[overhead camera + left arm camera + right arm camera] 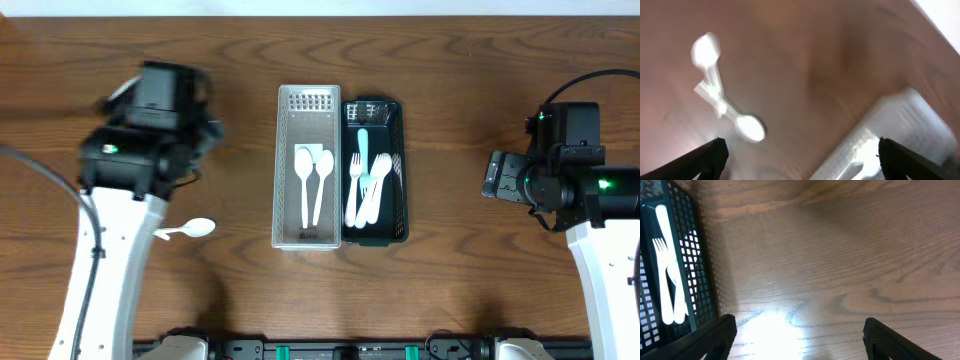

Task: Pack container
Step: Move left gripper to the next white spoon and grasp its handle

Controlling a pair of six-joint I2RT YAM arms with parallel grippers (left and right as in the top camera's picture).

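Observation:
A grey mesh bin holds two white spoons. Beside it a black mesh bin holds white forks and a pale teal utensil. Two loose white spoons lie on the table by the left arm. In the blurred left wrist view two crossed white spoons lie on the wood, with the grey bin at the right. My left gripper is open and empty above the table. My right gripper is open and empty over bare wood, right of the black bin.
The dark wooden table carries the two bins side by side at its centre. The left arm and the right arm rise from the front edge.

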